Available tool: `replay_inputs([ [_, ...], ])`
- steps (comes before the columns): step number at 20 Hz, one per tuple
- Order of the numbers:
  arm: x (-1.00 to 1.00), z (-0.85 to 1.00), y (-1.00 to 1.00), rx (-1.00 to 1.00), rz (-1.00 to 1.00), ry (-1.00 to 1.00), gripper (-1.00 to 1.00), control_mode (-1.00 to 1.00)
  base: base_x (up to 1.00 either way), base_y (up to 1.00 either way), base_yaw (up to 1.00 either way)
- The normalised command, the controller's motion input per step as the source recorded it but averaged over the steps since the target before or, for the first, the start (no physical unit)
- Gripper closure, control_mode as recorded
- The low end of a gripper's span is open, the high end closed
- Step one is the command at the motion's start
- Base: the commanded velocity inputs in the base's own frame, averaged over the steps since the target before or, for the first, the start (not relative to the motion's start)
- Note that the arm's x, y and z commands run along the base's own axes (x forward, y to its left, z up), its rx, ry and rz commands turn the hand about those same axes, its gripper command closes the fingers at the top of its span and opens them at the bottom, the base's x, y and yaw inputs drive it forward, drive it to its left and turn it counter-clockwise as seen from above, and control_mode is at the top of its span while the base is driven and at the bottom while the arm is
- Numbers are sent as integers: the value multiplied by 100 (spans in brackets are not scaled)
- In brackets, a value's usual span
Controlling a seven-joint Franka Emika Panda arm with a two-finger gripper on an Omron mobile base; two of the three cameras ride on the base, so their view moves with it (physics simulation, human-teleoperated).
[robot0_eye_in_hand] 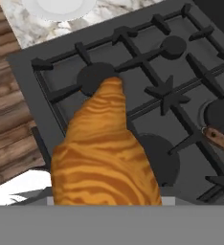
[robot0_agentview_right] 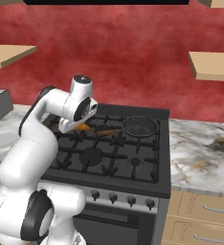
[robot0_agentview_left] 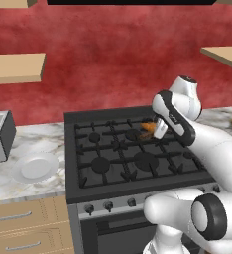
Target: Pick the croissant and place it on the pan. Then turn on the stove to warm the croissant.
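While I watch from the left base view, the gripper (robot0_agentview_left: 155, 128) hangs above the back half of the stove (robot0_agentview_left: 128, 154), and an orange-brown tip, the croissant (robot0_agentview_left: 147, 127), sticks out beside the white hand. I read that as the pastry being carried clear of the grates so it will not snag on the cast iron. A white plate (robot0_agentview_left: 35, 166) sits bare on the marble worktop (robot0_agentview_left: 43, 139) to the left of the range, near a silver toaster (robot0_agentview_left: 0, 135).

Over in the right base view, the croissant (robot0_agentview_right: 82, 127) shows just under the hand, above the rear left burners. The pan (robot0_agentview_right: 140, 126) sits on the back right burner, its wooden handle (robot0_agentview_right: 107, 132) pointing left toward the pastry. The two are near each other but still apart, so I judge the carry to the pan is under way and the drop not yet done. The knobs (robot0_agentview_right: 121, 198) along the silver front are untouched ground for later.

From the hand view, the croissant (robot0_eye_in_hand: 103, 158) fills the lower middle, rising from between the jaws, which are held wide apart by its width; the fingertips themselves show at either side of it. Below lie the grates and burner caps, and the handle's brown end (robot0_eye_in_hand: 220, 139) pokes in at the right edge.
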Motion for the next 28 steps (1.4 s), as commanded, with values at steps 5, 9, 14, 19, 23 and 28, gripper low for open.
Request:
replay_inputs([
  [5,4,6,-57,0,-26,0,100,-100,0,0,0],
  [9,5,3,-55,0,-27,0,100,-100,0,0,0],
  [14,3,2,-52,0,-27,0,100,-100,0,0,0],
  [19,4,0,-38,0,-26,0,100,-100,0,0,0],
  [23,7,0,-23,0,-26,0,100,-100,0,0,0],
  [28,11,0,-18,0,-27,0,100,-100,0,0,0],
])
